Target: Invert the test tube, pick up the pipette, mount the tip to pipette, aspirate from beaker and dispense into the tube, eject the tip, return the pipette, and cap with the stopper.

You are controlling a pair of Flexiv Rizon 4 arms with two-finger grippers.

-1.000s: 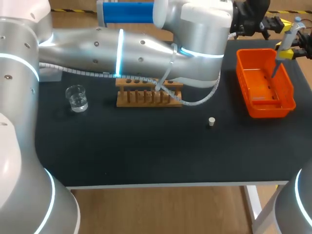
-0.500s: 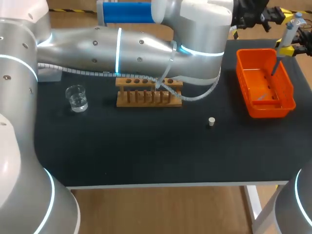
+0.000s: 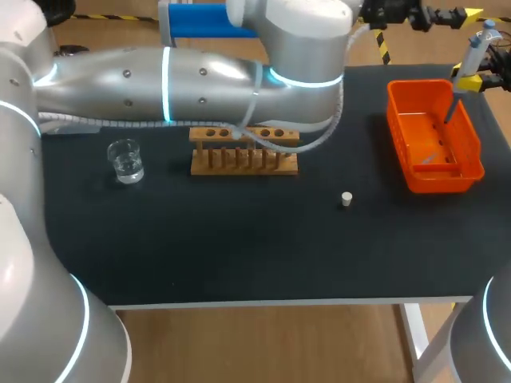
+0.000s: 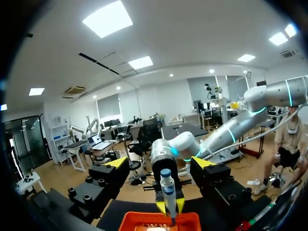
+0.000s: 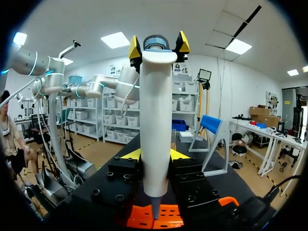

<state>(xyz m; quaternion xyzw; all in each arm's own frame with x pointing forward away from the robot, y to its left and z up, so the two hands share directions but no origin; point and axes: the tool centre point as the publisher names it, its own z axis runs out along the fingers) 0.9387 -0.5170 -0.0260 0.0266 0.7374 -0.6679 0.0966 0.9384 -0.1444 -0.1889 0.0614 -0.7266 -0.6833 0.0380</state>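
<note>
The white plastic pipette with a blue cap (image 3: 473, 54) is clamped upright between the fingers of the right gripper (image 3: 469, 83) above the orange plastic bin (image 3: 471, 171). The fingers of the left gripper (image 4: 159, 163) are kept apart.

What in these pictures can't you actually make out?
- Head view: the silver left arm and its cable cross the wooden tube rack, so any test tube there could be hidden.
- Head view: the pale bit in the orange plastic basket is too small to identify.
- Head view: the clear glass beaker is too small to judge its liquid level.
- Right wrist view: whether the white pipette carries a tip is unclear.
</note>
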